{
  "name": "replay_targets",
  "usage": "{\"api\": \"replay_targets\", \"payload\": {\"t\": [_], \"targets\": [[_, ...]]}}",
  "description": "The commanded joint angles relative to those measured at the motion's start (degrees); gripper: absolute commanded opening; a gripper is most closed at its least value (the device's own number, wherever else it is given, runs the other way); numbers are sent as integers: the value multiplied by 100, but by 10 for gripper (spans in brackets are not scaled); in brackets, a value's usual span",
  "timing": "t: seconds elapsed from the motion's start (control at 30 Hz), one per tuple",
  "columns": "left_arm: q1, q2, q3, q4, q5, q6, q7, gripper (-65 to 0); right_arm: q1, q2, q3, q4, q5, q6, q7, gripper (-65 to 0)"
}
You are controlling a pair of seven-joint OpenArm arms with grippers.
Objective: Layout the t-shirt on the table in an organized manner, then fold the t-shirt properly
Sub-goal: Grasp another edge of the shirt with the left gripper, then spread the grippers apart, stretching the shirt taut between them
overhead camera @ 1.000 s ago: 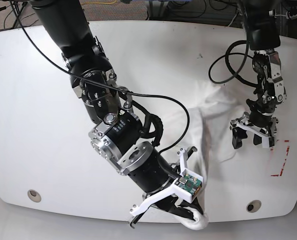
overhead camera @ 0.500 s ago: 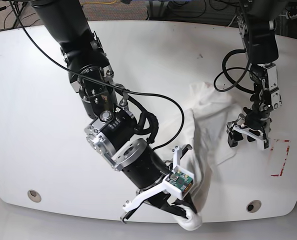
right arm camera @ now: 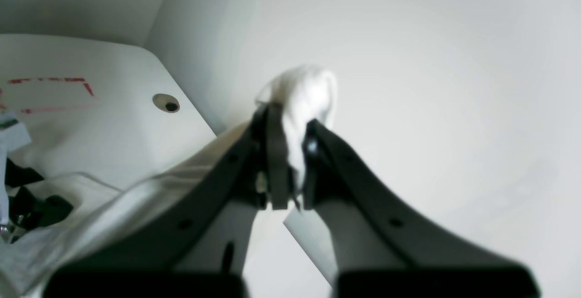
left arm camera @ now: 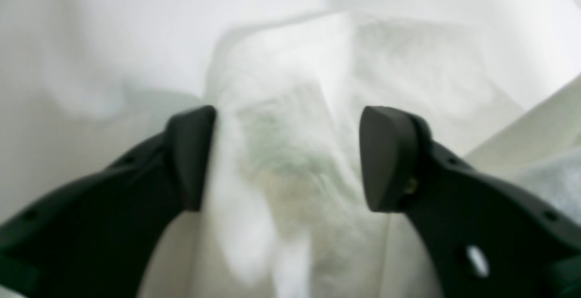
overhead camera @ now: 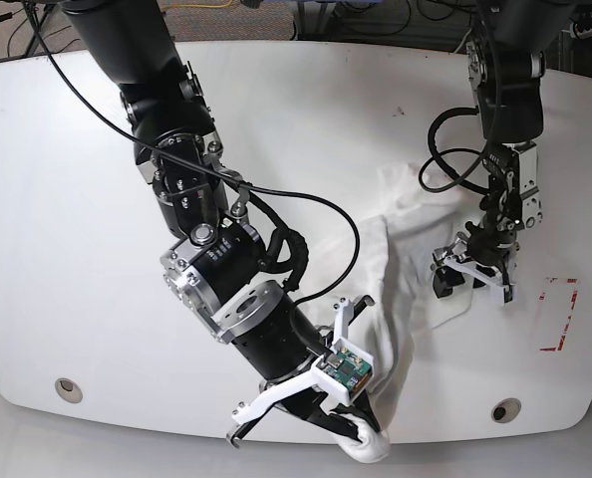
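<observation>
i have the right gripper (overhead camera: 361, 438) clamped on a wad of the t-shirt (overhead camera: 416, 249) off the table (overhead camera: 77, 249) edge at 6 o'clock. left gripper (left arm camera: 286, 157) jaws apart over a ridge at 3 o'clock. risk: it pinches several layers, shirt stays bunched.

The left gripper (overhead camera: 468, 280) has slid inward onto the rumpled white cotton t-shirt (overhead camera: 406, 259); the right gripper (overhead camera: 354, 438) still holds its bunched corner.

No lettering, label or number can be read on anything here.
</observation>
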Motion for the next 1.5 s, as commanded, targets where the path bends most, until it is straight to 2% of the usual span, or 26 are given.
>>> {"api": "replay_targets", "payload": {"t": [0.0, 0.2, 0.3, 0.53, 0.73, 0.8, 0.9, 1.03, 1.23, 1.47], "targets": [[-93, -11, 318, -60, -1, -6, 226, -328, 171, -32, 30, 98, 3, -72, 171, -644], [-111, -11, 599, -25, -36, -6, 226, -567, 162, -32, 127, 98, 3, -72, 171, -644], [-111, -11, 599, -16, -36, -6, 217, -650, 162, -32, 206, 89, 12, -72, 171, -644], [-93, -38, 406, 204, -36, 3, 199, -650, 145, -32, 576, 89, 12, -72, 171, -644], [258, -55, -165, 1206, -1, 12, 296, -650, -40, -23, 1296, 80, 12, -72, 171, -644], [346, -169, -236, 1575, -1, 12, 446, -650, -93, 4, 1481, 80, 3, -72, 171, -644], [478, -336, -403, 2129, -36, 12, 797, -650, -146, 215, 1727, 72, 12, -72, 171, -644], [584, -336, -746, 2833, -36, 12, 1114, -650, -128, 390, 1912, 54, 20, -72, 171, -644], [663, -354, -1185, 3852, -36, 12, 1553, -650, 101, 470, 2132, -113, 20, -72, 189, -644], [364, -363, -1678, 4837, -27, 12, 2019, -650, 575, 645, 2132, -588, 20, -72, 197, -644]]}}
